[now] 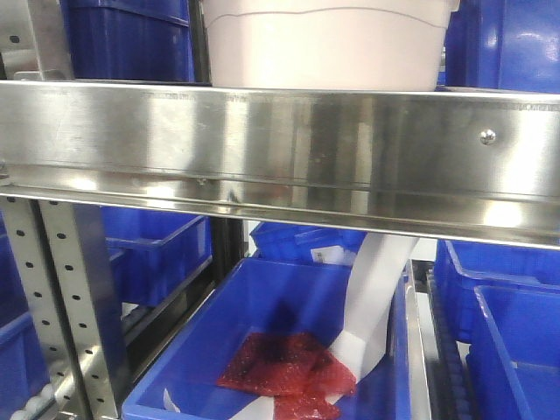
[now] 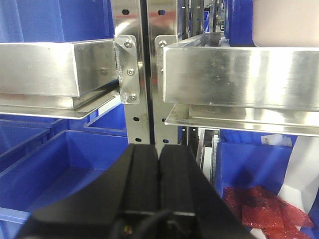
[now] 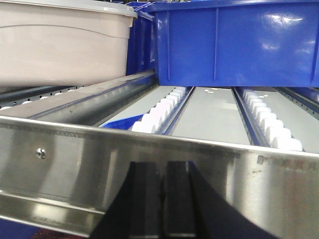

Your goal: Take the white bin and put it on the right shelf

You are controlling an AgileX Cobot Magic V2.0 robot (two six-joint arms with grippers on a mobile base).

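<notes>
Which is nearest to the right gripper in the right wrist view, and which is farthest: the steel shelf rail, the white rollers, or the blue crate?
From the right gripper, whose jaws look closed:
1. Steel shelf rail, directly ahead, running across the view.
2. White rollers, behind the rail, slightly left of centre.
3. Blue crate, farthest, at the back on the right.

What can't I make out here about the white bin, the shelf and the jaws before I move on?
- White bin: front view's top edge cuts off its lid; its base is behind the right shelf rail.
- White bin in the right wrist view: left edge cuts it off; whether it rests flat is unclear.
- Left gripper: jaws together, tips clear of everything.
- Right gripper: jaws together, tips dark against the rail.
- Blue crate: contents hidden by its wall.
</notes>
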